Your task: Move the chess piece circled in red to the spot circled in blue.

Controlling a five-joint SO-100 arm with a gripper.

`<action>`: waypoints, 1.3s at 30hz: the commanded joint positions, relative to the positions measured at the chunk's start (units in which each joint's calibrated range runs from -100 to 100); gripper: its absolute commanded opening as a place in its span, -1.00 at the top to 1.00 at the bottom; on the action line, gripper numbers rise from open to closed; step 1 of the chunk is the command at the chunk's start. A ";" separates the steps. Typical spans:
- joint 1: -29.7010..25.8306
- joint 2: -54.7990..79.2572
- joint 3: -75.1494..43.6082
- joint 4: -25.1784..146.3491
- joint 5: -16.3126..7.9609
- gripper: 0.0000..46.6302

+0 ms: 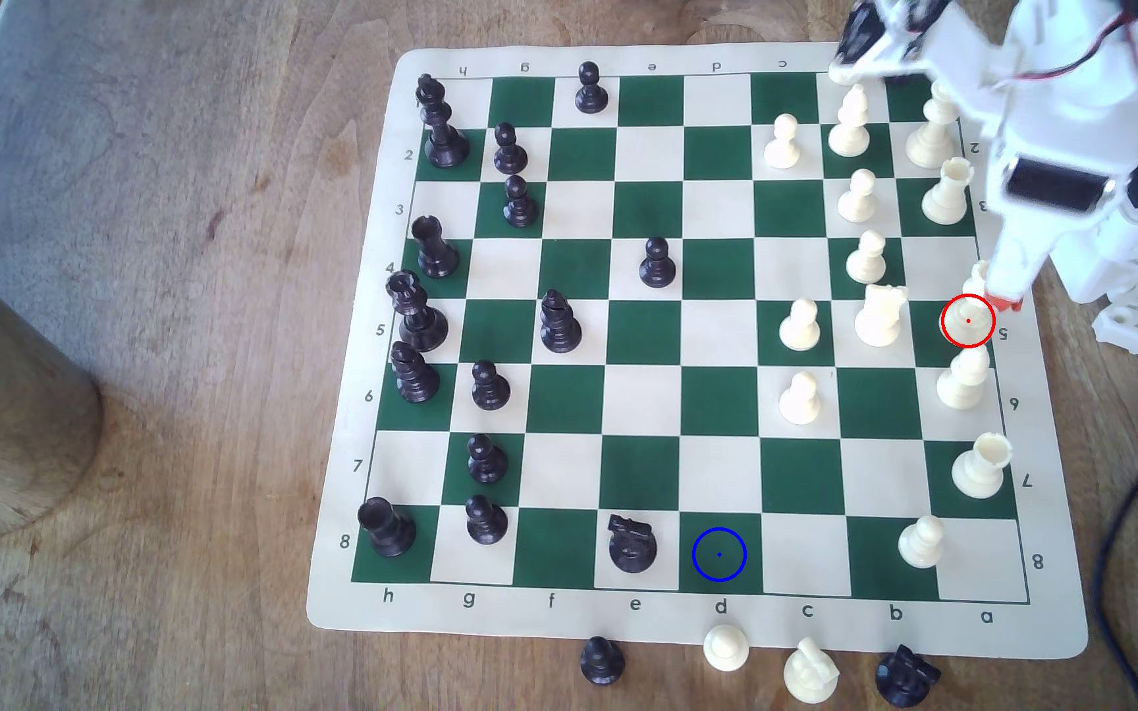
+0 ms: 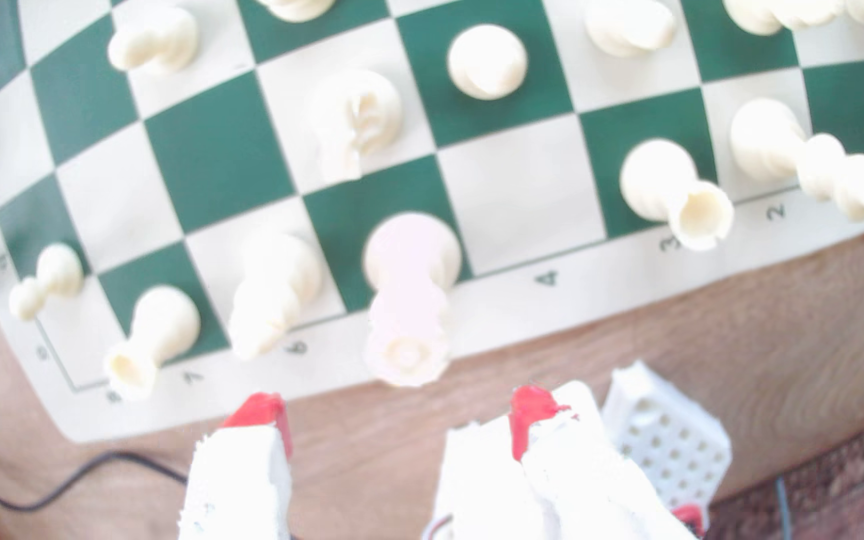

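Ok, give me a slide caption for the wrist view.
Open gripper poised short of the cream queen at the board's edge.

Letters a–h, numbers 2–8 on board mat point(image 1: 689, 619)

In the exterior view the arm point(image 1: 1031, 137) covers little of the cream queen point(image 1: 975, 301): its base inside the red ring and most of its body show, at three o'clock on the board mat point(image 1: 710, 615). The arm also hides the mat's corner at one o'clock and is cut off by the picture's top and right edges. In the wrist view the queen point(image 2: 409, 311) is washed out and blurred, and the white fingers point(image 2: 243, 467) with red tips are cut off by the edge at six o'clock.
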State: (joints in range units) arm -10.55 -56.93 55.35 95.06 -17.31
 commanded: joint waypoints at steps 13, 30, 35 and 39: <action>-2.01 7.61 0.95 -6.53 -1.42 0.25; -2.95 13.72 3.58 -12.18 -2.39 0.40; -3.81 13.98 3.58 -11.77 -2.44 0.53; -4.75 13.98 3.58 -11.36 -2.44 0.68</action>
State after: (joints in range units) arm -14.68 -43.02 59.51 83.11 -19.66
